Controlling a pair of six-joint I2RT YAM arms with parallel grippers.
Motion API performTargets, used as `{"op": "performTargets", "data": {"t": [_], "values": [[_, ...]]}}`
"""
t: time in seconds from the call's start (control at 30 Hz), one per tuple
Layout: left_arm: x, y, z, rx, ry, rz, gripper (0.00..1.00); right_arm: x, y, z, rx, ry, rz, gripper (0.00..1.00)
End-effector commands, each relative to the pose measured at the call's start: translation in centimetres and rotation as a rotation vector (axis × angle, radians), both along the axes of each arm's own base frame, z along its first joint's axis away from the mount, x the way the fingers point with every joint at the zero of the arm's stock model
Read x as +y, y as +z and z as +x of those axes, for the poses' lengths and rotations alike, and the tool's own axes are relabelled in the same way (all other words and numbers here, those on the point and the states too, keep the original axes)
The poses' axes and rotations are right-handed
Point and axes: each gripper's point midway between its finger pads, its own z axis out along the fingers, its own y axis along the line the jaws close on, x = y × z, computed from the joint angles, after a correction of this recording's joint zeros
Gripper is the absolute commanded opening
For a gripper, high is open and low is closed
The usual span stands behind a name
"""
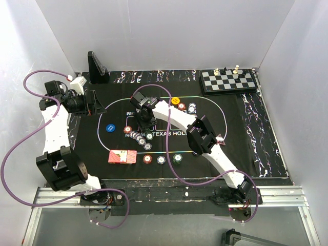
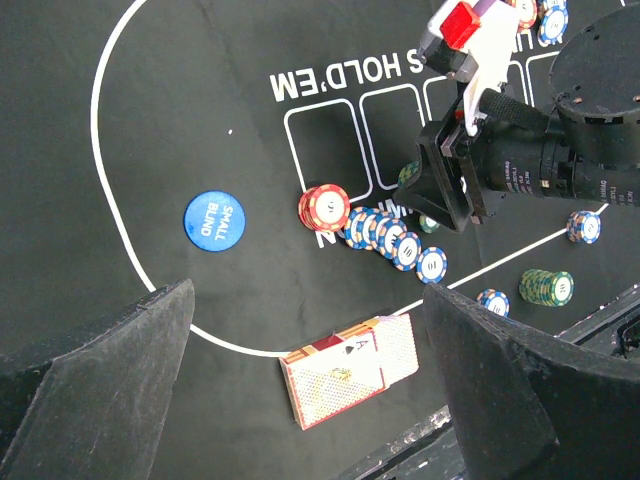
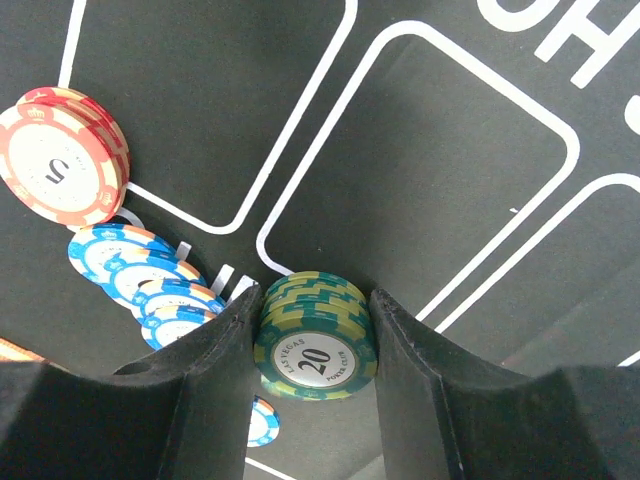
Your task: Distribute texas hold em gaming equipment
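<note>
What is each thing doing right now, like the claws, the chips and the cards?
Left gripper, open, holding nothing.
Right gripper, closed on the green chip stack.
Red chip stack, resting, untouched.
Blue chips, spread in an overlapping row.
Cards, piled, patterned side up.
Small blind button, flat, label up.

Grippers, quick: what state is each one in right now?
Left gripper: jaws open, holding nothing.
Right gripper: jaws closed on the green chip stack.
</note>
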Motion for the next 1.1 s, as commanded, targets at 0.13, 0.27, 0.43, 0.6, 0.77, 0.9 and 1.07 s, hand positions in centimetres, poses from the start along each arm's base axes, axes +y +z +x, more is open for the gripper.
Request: {"op": "performTargets", "data": {"t": [0.13, 0.27, 0.43, 0.6, 0.77, 0.9, 1.07], "values": [[0.1, 0.2, 0.1, -0.019, -0.008, 0.004, 1.00, 2.0, -0.9, -2.6, 0.094, 0.038, 0.047, 0.01], [0.1, 0.1, 0.1, -0.017, -0.006, 0.006, 1.00, 2.2, -0.8, -2.9, 0.108, 0.056, 0.056, 0.01], [0.1, 0.2, -0.1, -0.016, -0.006, 0.007, 1.00, 2.3, -0.6, -3.6, 0.117, 0.079, 0.059, 0.20], [0.1, 0.4, -0.3, -0.019, -0.001, 0.012, 1.00, 2.4, -0.5, -4.4, 0.111, 0.108, 0.045, 0.43], [0.0, 0.6, -0.6, -0.020, -0.001, 0.011, 1.00, 2.2, 0.4, -3.7, 0.075, 0.101, 0.048, 0.60], [0.0, 0.7, -0.7, -0.024, 0.001, 0.017, 1.00, 1.8, 1.8, -2.2, 0.042, 0.078, 0.069, 0.62], [0.0, 0.9, -0.9, -0.025, 0.003, 0.020, 1.00, 1.1, 3.0, -1.1, 0.008, 0.066, 0.070, 0.63]]}}
